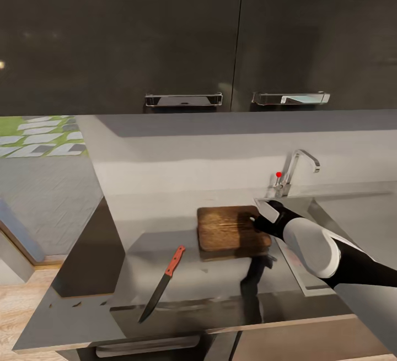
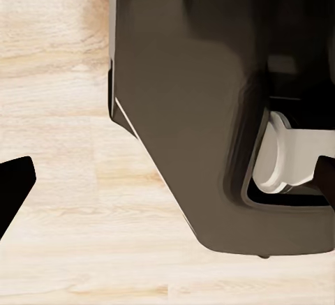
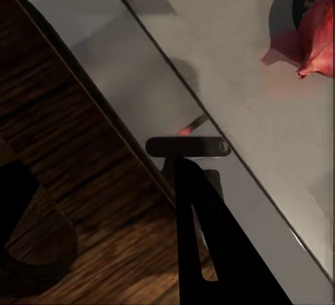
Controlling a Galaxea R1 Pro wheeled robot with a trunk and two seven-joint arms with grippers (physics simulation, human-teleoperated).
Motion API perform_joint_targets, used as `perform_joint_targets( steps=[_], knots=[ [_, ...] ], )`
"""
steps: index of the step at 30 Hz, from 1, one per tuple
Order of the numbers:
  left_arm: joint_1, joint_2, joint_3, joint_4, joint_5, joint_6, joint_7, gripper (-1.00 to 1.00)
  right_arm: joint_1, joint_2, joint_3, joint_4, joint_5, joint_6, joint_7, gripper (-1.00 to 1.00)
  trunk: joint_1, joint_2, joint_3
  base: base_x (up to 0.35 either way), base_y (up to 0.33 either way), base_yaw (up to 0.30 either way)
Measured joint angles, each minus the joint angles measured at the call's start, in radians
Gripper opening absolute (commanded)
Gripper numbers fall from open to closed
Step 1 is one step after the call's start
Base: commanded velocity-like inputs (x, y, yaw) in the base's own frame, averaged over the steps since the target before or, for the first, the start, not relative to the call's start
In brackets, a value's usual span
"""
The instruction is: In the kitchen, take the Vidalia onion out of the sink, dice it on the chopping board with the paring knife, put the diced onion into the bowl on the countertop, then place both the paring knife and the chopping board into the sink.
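Looking down from the head view: the right gripper sits at the right edge of the chopping board, at the seam between board and sink. The board lies on the desk just left of the basin, below the tap. The paring knife lies well left and nearer than the board, long axis running from the orange handle at far right to the blade tip at near left. The right arm is the nearer one to board, sink and knife alike. The onion cannot be made out from here, and from this angle I cannot tell how wide the gripper stands.

Left wrist view: light wood floor and a dark body part of the robot; the left gripper shows dark fingertips at both edges of the frame, spread wide, nothing between them.

Right wrist view: one dark finger crosses the board's edge, the other lies over the wood grain; fingers apart, holding nothing. A pinkish-red shape, likely the Vidalia onion, rests on the grey sink surface beyond the board's edge, ahead of the fingers and apart from them. Judgement: the reach must carry on past the board edge toward the onion.
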Motion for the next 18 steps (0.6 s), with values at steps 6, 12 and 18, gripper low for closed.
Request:
perform_joint_targets(
  steps=[6, 12, 18],
  knots=[
    [0.000, -0.001, -0.001, -0.001, 0.000, -0.001, 0.000, 1.00, 0.001, -0.002, 0.002, 0.000, -0.001, 0.013, -0.002, -1.00, 0.000, 0.000, 0.000, 0.000, 0.000, 0.000],
    [0.000, -0.001, -0.001, -0.001, 0.000, -0.001, -0.001, 1.00, 0.001, 0.006, 0.005, 0.000, -0.002, 0.056, -0.002, -1.00, 0.000, 0.000, 0.000, 0.000, 0.000, 0.000],
    [0.000, -0.001, -0.001, -0.002, 0.000, -0.001, -0.001, 1.00, 0.001, 0.013, 0.005, 0.000, -0.002, 0.064, -0.002, -1.00, 0.000, 0.000, 0.000, 0.000, 0.000, 0.000]
  ],
)
